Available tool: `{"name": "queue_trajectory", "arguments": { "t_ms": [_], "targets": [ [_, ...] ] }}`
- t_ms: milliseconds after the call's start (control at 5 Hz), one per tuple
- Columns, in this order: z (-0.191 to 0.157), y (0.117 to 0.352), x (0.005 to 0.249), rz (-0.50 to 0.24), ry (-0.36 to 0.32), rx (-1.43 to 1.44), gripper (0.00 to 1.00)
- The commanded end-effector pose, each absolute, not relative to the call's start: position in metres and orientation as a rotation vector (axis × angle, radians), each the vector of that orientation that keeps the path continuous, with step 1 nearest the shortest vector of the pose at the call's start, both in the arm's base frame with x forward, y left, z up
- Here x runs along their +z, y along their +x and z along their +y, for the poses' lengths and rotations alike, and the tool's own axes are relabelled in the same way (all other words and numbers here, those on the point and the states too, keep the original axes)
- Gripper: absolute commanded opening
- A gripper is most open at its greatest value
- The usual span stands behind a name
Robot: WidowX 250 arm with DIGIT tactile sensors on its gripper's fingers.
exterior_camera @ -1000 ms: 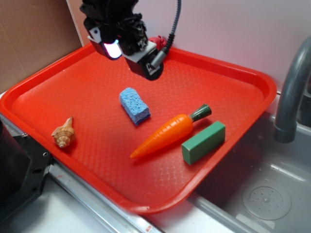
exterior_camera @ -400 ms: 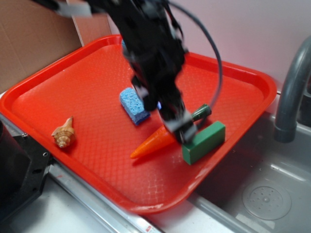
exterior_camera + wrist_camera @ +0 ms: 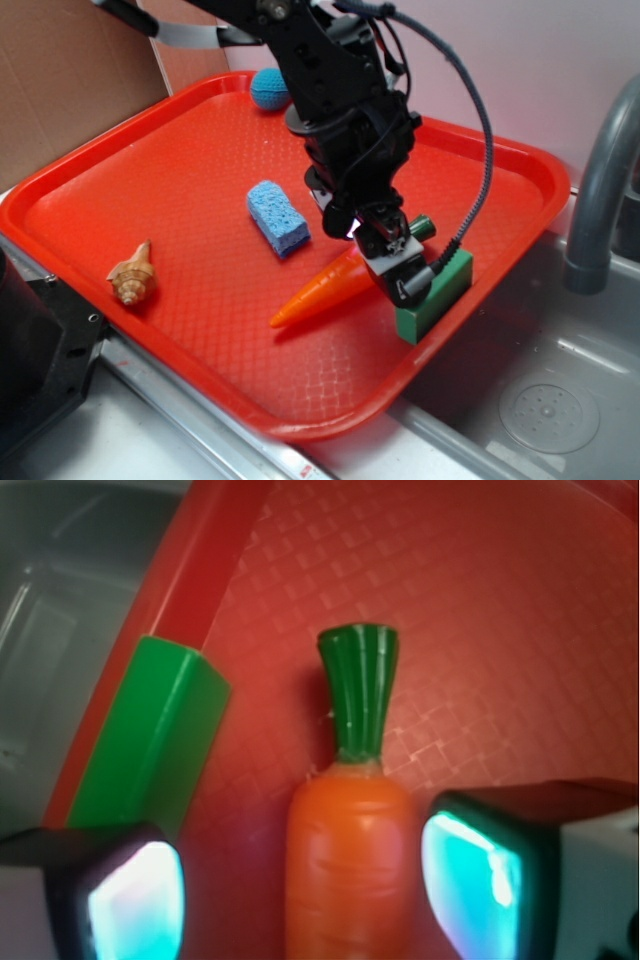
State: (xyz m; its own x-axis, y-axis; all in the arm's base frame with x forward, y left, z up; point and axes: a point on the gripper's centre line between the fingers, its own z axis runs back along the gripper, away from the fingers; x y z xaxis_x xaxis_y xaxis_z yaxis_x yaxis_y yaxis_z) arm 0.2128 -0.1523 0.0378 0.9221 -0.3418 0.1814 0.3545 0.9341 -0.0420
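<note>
Gripper (image 3: 305, 895): fingers (image 3: 478, 875) spread wide, gripping nothing. Carrot (image 3: 350, 820) between them, seemingly untouched. Green block (image 3: 150, 740) just beside carrot.

Checked both views: no legible text, labels, brands, numbers or signs.
</note>
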Motion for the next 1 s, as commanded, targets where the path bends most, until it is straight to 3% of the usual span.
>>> {"name": "queue_trajectory", "arguments": {
  "t_ms": [0,200,400,800],
  "targets": [
    [-0.122,0.187,0.102,-0.378,-0.001,-0.218,1.0],
    [-0.119,0.178,0.143,-0.414,-0.014,-0.183,1.0],
    [-0.134,0.187,0.106,-0.313,-0.057,-0.245,1.0],
    [-0.139,0.198,0.063,-0.224,-0.118,-0.266,1.0]
  ]
}}
